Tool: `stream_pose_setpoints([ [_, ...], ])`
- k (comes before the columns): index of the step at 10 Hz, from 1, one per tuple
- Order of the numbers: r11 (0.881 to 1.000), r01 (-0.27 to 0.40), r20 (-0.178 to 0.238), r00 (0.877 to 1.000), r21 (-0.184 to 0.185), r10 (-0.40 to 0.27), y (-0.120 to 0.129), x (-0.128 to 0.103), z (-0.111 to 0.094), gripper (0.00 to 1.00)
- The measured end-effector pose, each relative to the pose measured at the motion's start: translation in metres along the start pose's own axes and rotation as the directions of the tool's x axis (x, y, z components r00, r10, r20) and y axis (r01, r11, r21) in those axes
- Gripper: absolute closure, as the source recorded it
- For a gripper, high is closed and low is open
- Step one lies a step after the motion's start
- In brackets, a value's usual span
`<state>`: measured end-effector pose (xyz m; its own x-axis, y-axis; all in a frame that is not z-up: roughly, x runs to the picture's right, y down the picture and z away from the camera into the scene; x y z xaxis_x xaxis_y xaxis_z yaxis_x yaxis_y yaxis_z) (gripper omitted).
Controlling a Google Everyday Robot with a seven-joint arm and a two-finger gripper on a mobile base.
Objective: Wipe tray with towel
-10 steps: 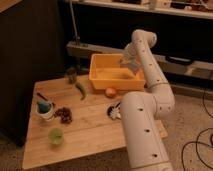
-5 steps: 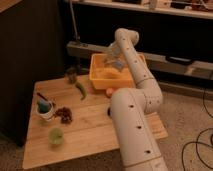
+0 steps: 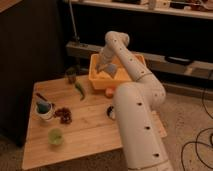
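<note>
A dim room with dark shelving lies behind a wooden counter. At its far right edge sits the yellow tray, light and stiff. The hand reaches down into it, closed on the towel, a soft, limp cloth best pinched by a bunched fold and pressed flat while wiping.
</note>
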<state>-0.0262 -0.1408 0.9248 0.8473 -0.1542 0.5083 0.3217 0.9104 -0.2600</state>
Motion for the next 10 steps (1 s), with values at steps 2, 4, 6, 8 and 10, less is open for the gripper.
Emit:
stream_pose_setpoints([
  [2,0.999,0.034,0.02,0.999,-0.013,-0.034,0.013,-0.012,-0.006,1.0],
  [4,0.999,0.035,0.01,0.999,-0.016,-0.035,0.03,-0.008,-0.015,1.0],
  [6,1.0,-0.013,-0.002,1.0,0.014,0.013,0.041,0.013,-0.033,1.0],
  [8,0.996,-0.077,-0.024,0.997,0.054,0.078,0.053,0.044,-0.055,1.0],
  [10,0.986,-0.141,-0.05,0.988,0.09,0.146,0.053,0.071,-0.066,1.0],
])
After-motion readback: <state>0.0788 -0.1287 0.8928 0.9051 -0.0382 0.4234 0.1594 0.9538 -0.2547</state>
